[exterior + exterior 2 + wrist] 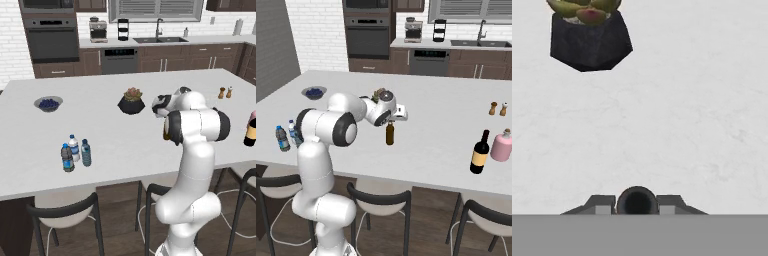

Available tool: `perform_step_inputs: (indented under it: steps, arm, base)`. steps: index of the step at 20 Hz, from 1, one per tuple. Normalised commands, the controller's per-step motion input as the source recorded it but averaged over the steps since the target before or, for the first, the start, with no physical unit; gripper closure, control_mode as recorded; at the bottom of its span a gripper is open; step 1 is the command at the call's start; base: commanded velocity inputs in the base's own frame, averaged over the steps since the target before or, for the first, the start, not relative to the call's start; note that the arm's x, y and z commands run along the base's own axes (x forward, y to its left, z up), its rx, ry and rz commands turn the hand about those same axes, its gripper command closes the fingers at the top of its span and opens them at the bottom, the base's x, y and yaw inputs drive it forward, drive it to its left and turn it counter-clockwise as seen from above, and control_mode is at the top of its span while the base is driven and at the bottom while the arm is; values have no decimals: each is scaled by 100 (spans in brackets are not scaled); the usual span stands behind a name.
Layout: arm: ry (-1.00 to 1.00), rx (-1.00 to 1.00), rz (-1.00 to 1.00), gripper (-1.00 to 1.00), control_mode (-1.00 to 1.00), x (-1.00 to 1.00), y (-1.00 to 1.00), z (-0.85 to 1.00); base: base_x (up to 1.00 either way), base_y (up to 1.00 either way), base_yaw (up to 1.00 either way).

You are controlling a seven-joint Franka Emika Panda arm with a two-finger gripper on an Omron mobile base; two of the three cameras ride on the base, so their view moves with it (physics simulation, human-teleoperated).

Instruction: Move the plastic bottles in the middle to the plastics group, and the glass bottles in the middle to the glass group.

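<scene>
1. I have the table [446, 105] running wide across both base views. The plastics group [75, 152], now three small capped bottles, stands near its front edge on the left. The glass group stands far to the right: a pale pink glass vessel [501, 145] with a dark label-banded bottle [479, 152] just beside it.
2. The potted succulent [131, 101] sits toward the table's middle, behind the arm's working point.
3. The plain amber-brown bottle [389, 134] stands upright directly under the hand [390, 120], its long axis vertical and in line with the hand's approach.
4. In the hand view, the bottle's round dark neck top [637, 201] sits squarely between the two fingertips [597, 206], which press against it on both sides: the hand is clamped on the neck.
5. My judgement: the glass group lies well apart to the right, so the coming move is a straight lift, then a rightward carry.
</scene>
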Motion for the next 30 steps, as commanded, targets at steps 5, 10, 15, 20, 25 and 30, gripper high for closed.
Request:
perform_step_inputs:
  steps: [5,10,15,20,25,30]
  arm:
    - [3,2,0,100,-100,-37,-35,30]
    - [0,0,0,100,-100,-60,-61,49]
    - [0,0,0,100,-100,-64,-77,37]
    - [0,0,0,100,-100,-57,-89,28]
    - [0,0,0,100,-100,-61,-93,7]
    - [0,0,-14,100,-100,-32,-82,-2]
  base:
    - [0,0,0]
    - [0,0,0]
    - [0,0,0]
    - [0,0,0]
    - [0,0,0]
    - [0,0,0]
